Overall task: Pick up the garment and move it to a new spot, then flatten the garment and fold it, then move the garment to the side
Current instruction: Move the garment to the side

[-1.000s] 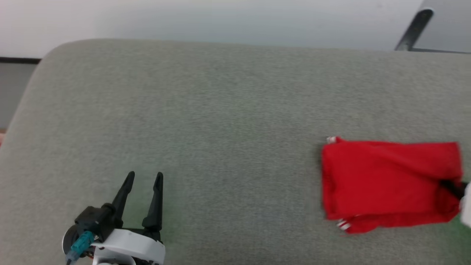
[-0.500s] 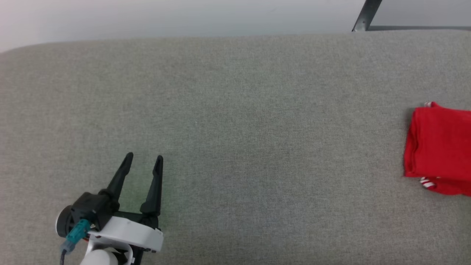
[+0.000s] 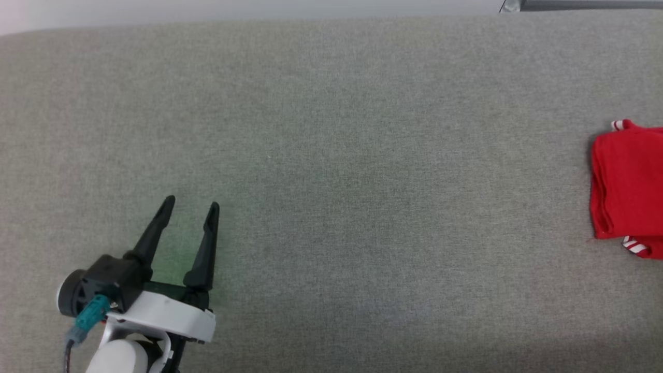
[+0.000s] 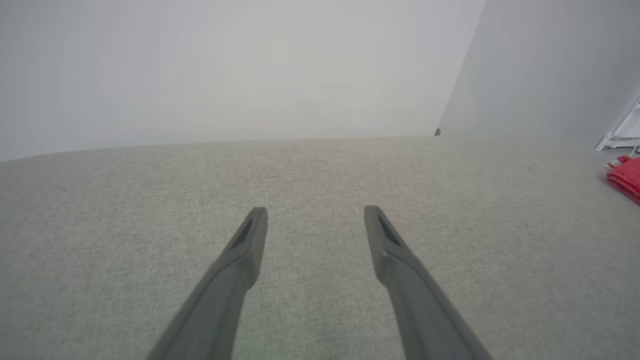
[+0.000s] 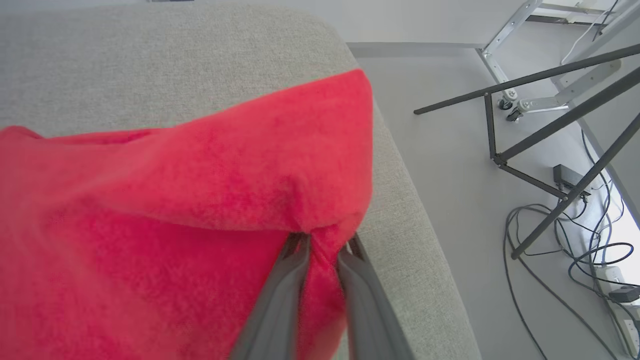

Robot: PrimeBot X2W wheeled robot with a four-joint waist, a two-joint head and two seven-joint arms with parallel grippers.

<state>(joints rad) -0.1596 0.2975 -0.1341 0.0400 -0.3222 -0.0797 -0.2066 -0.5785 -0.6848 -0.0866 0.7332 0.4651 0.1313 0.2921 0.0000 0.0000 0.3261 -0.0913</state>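
Observation:
The garment (image 3: pixel 628 189), a folded red shirt with red-and-white striped trim at two corners, lies at the far right of the grey cushion (image 3: pixel 331 155), cut off by the head view's edge. It also peeks in at the right of the left wrist view as a red fold (image 4: pixel 627 177). In the right wrist view my right gripper (image 5: pixel 322 245) is shut on a pinched fold of the garment (image 5: pixel 200 200) close to the cushion's right edge. My left gripper (image 3: pixel 190 204) hovers open over bare cushion at the lower left, far from the garment, its fingers (image 4: pixel 247 245) holding nothing.
The cushion's rounded right edge (image 5: pixel 400 200) drops to a grey floor. Black stand legs (image 5: pixel 540 145), cables (image 5: pixel 575 240) and a power strip (image 5: pixel 627 295) lie on the floor there. A pale wall (image 4: pixel 225 65) rises behind the cushion.
The right gripper has pulled the garment toward the right edge of the picture. The left gripper stays open in the same pose. The right gripper keeps its grip.

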